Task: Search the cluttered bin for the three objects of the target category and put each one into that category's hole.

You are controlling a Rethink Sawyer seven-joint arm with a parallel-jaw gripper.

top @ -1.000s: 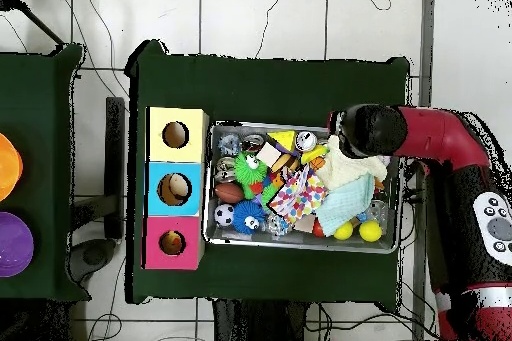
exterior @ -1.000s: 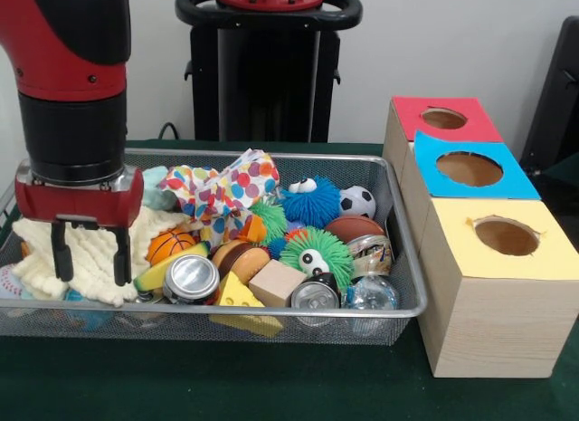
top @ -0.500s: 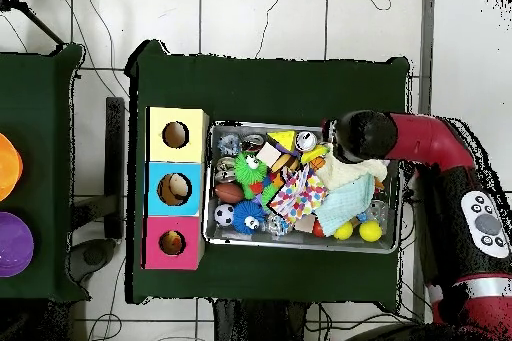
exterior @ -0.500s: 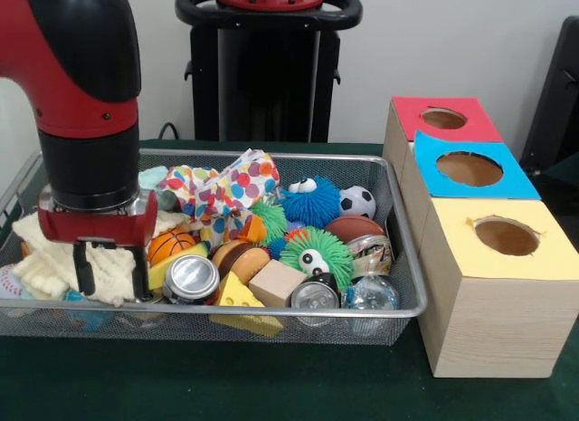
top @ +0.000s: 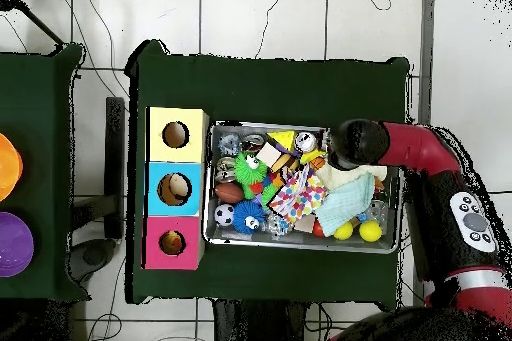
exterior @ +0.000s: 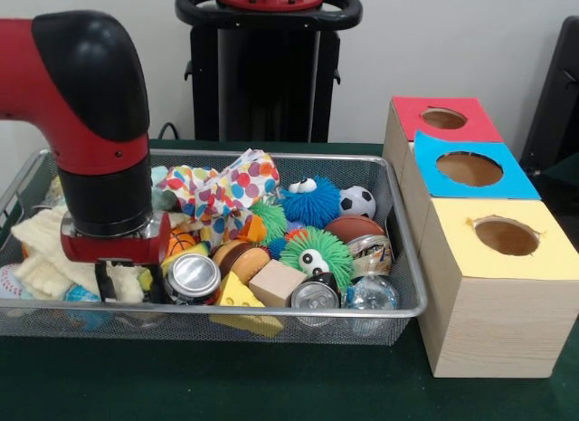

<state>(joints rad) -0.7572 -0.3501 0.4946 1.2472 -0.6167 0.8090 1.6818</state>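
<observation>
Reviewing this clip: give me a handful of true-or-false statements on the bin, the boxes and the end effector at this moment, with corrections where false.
1. The end effector is down inside the wire bin, beside the silver can. True.
2. The box nearest the camera in the front view has a red top. False: the yellow-topped box is nearest; the red-topped box is farthest.
3. A green fuzzy ball with eyes lies in the bin. True.
4. The small soccer ball sits on the table outside the bin. False: it lies inside the bin, near its far corner.
</observation>
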